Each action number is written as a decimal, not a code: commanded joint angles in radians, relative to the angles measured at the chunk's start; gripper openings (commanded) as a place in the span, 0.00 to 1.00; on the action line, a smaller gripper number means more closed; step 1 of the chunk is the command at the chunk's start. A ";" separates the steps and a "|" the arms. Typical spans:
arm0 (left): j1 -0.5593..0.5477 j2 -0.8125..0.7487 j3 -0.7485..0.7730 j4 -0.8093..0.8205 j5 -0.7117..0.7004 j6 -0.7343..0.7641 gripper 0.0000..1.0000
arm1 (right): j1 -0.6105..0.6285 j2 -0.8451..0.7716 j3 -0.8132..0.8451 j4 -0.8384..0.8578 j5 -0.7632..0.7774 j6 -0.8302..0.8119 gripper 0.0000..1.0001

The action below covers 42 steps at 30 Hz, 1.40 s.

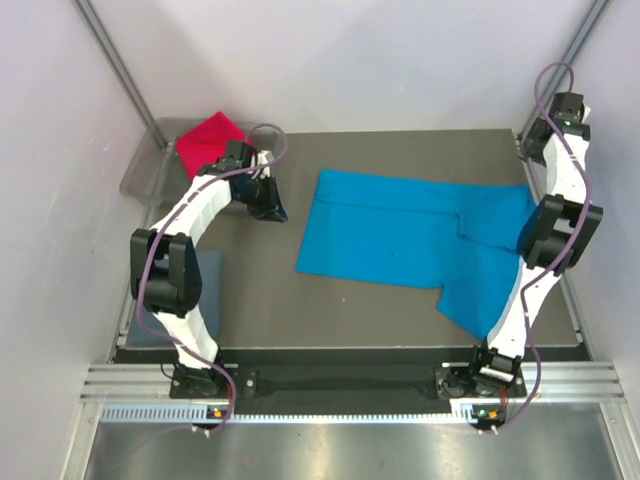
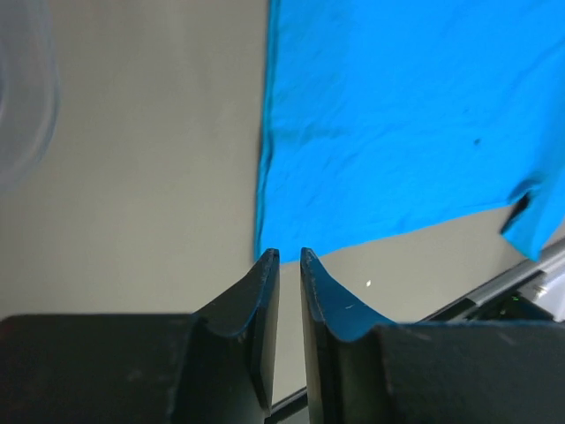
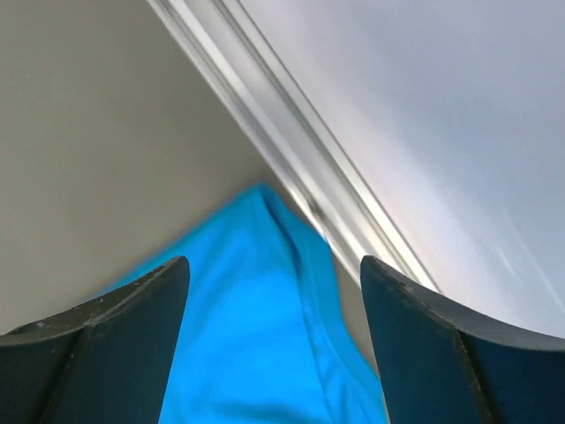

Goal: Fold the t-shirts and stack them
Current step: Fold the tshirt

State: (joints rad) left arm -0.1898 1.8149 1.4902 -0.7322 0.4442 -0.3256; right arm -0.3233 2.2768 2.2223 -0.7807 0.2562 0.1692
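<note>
Right arm (image 1: 545, 240) hides turquoise shirt's (image 1: 400, 235) edge (grey shirt (image 1: 212, 300) half-covered by left arm).

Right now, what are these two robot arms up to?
Two arms are folding t-shirts. The bright turquoise-blue cloth shirt lies spread on the table; the right gripper hangs open over its far right corner. The left gripper, nearly closed and empty, hovers beside its left edge. A crimson red shirt sits in the clear tray.

T-shirts: 3 (turquoise t-shirt (image 1: 400, 235), red t-shirt (image 1: 208, 140), slate t-shirt (image 1: 210, 292))
Tray (image 1: 140, 178): 1
Arms: 2 (left arm (image 1: 197, 208), right arm (image 1: 556, 232))
</note>
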 commanded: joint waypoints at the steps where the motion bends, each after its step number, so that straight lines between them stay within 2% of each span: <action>1: -0.010 -0.107 -0.051 -0.053 -0.104 0.019 0.20 | 0.015 -0.205 -0.139 -0.075 0.089 0.033 0.79; 5: -0.008 -0.179 -0.087 -0.056 -0.151 0.030 0.22 | 0.048 -0.354 -0.352 -0.014 0.022 0.021 0.79; 9: -0.008 -0.170 -0.094 -0.014 -0.069 0.028 0.22 | 0.157 -0.419 -0.484 0.098 -0.089 0.007 0.79; 11: -0.008 -0.140 -0.082 0.011 0.015 0.026 0.23 | 0.249 -0.410 -0.495 0.158 -0.135 0.000 0.79; 14: -0.016 -0.071 -0.024 0.059 0.062 0.014 0.23 | 0.352 -0.382 -0.492 0.189 -0.178 0.045 0.80; 20: -0.108 0.061 0.165 0.148 -0.076 0.057 0.29 | 0.423 -0.404 -0.549 0.154 -0.278 0.207 0.80; 26: -0.166 0.300 0.418 0.231 -0.231 0.124 0.37 | 0.429 -0.612 -0.763 0.156 -0.199 0.210 0.81; 35: -0.180 0.560 0.657 0.300 -0.340 0.221 0.43 | 0.431 -0.778 -0.890 0.130 -0.252 0.233 0.81; 42: -0.169 0.633 0.682 0.353 -0.351 0.212 0.49 | 0.432 -0.833 -0.944 0.124 -0.250 0.213 0.81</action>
State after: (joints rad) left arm -0.3683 2.4603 2.1136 -0.4648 0.1101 -0.1249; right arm 0.1085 1.4860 1.2842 -0.6567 0.0093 0.3866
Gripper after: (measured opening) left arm 0.482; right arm 0.808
